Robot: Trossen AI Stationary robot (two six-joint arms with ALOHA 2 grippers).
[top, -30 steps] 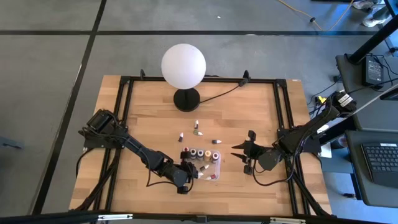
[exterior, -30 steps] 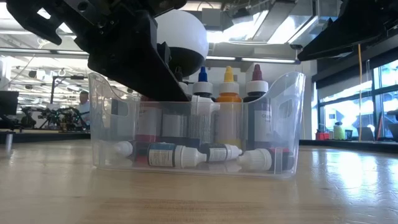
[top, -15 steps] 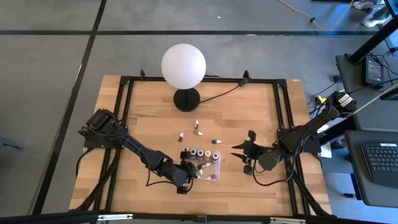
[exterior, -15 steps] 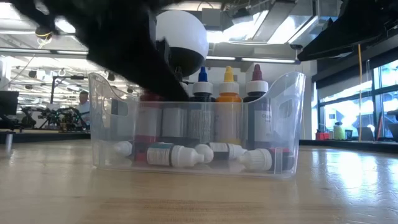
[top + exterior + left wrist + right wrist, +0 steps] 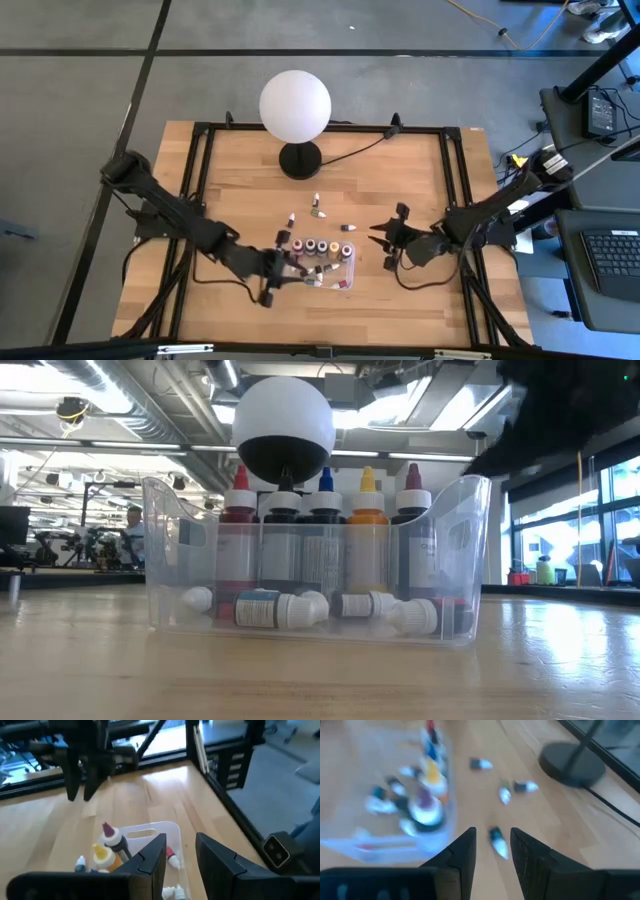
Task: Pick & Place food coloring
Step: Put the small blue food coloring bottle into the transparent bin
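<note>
The clear tray (image 5: 348,268) holds a row of upright food coloring bottles (image 5: 325,525) and a few lying on its floor (image 5: 265,608). Several more bottles lie loose on the table behind it (image 5: 318,207). The nearest loose one is a dark, white-capped bottle (image 5: 348,227) (image 5: 497,842). My left gripper (image 5: 295,270) (image 5: 180,842) hangs open and holding nothing above the tray's left end. My right gripper (image 5: 380,240) (image 5: 492,840) is open, just right of the tray. It points at that loose bottle, which lies a short way ahead of its fingertips.
The white globe lamp (image 5: 295,105) stands on its black base (image 5: 300,160) at the far middle of the table, its cord running right. A black frame rail (image 5: 452,190) lines the table's sides. Bare wood lies to the left of and in front of the tray.
My left gripper has risen out of the tray and drawn back toward the table's left; it no longer shows in the low view. My right gripper has moved a little toward the table's left, nearer the loose bottle beside the tray.
</note>
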